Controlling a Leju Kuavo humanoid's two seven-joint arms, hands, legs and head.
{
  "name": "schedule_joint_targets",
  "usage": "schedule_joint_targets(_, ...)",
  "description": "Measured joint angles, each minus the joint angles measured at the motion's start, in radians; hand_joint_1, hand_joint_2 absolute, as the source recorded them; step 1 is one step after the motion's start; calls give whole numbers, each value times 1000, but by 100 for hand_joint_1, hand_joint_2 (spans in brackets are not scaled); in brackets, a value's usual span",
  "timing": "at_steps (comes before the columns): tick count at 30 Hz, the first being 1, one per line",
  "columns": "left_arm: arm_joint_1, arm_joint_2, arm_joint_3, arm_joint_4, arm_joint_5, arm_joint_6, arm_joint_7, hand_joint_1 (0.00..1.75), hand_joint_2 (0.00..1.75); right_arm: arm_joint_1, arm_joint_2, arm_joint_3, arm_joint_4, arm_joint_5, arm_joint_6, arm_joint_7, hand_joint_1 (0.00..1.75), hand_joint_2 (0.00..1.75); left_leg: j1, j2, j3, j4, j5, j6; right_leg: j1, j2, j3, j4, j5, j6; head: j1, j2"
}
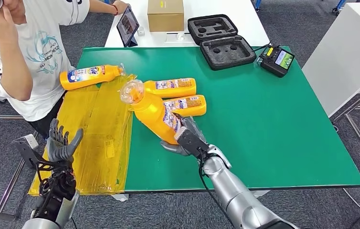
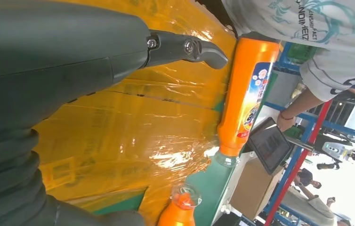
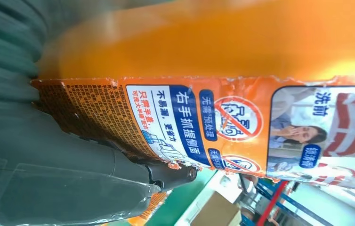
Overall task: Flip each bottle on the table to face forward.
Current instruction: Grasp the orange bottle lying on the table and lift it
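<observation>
Left robot hand (image 1: pixel 62 143): we raise it, fingers spread, holding nothing. Right robot hand (image 1: pixel 186 138): we grip a bottle (image 1: pixel 153 113).

4 orange bottles (image 1: pixel 152 114) (1 lifted), 1 tablet (image 1: pixel 127 25), 1 cardboard box (image 1: pixel 165 15), 1 foam case (image 1: pixel 221 40).

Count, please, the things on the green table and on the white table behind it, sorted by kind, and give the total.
Orange bottles: 4, one on the yellow sheet, two lying on the green mat, one held by the right hand
Yellow plastic sheet: 1
Black foam-lined case: 1
Black handheld controller: 1
Cardboard box: 1
Tablet: 1
Total: 9
</observation>
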Motion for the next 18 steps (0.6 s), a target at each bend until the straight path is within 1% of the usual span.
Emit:
schedule_joint_targets(7, 9, 0, 3, -5, 18, -8, 10, 0, 175, 17, -6, 18, -37, -20, -13, -2, 175, 175, 0, 0, 0, 0, 1, 0, 0, 0, 0, 0, 0, 0, 0, 0)
schedule_joint_targets(10, 29, 0, 15, -21, 85, -52, 43, 0, 175, 38, -7, 19, -71, -78, -55, -14, 175, 175, 0, 0, 0, 0, 1, 0, 0, 0, 0, 0, 0, 0, 0, 0)
schedule_joint_targets(13, 68, -1, 35, -56, 142, -100, 72, 0, 175, 67, -13, 19, -114, -137, -102, -19, 175, 175, 0, 1, 0, 0, 0, 0, 0, 0, 0, 0, 0, 0, 0, 0)
schedule_joint_targets(16, 108, -6, 42, -109, 158, -158, 122, 0, 175, 83, -18, 19, -127, -180, -137, -20, 175, 175, 0, 0, 0, 0, -1, 0, 0, 0, -1, 0, 0, 0, 0, 0)
schedule_joint_targets(18, 129, -13, 28, -143, 142, -200, 158, 0, 175, 88, -19, 19, -122, -208, -146, -20, 175, 175, 0, 0, -1, 0, -1, 0, 0, 0, -1, 0, 0, 0, 0, 0)
